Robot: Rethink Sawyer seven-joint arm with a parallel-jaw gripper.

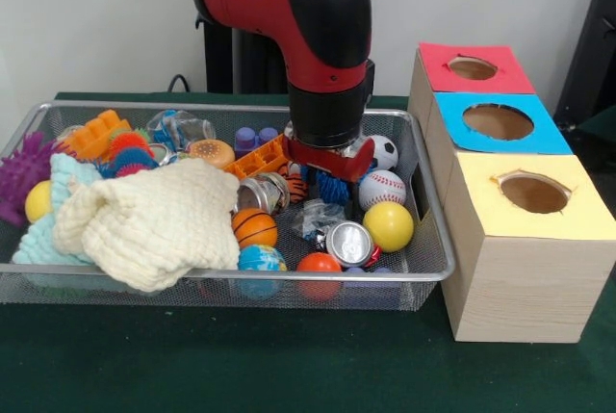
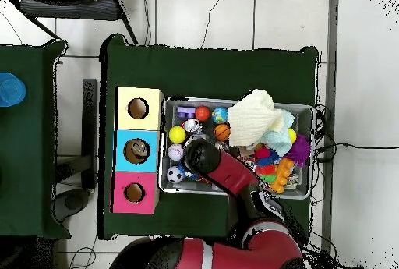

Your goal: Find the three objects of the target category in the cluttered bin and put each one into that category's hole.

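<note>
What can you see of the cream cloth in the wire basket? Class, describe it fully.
The cream cloth is a soft, thick, knobbly-textured fabric, crumpled in a loose heap. It lies in the bin, at the left and near part in the front view, one fold drooping by the near rim. It rests on a pale turquoise cloth and touches a small basketball. The overhead view shows it bunched up too.

A robotics lab: behind the gripper (image 1: 330, 156), a pedestal-mounted arm (image 1: 289, 9); beside it, green-clothed table (image 1: 241, 365), coloured hole boxes (image 1: 510, 201), trailing floor cables (image 2: 210, 12).
</note>
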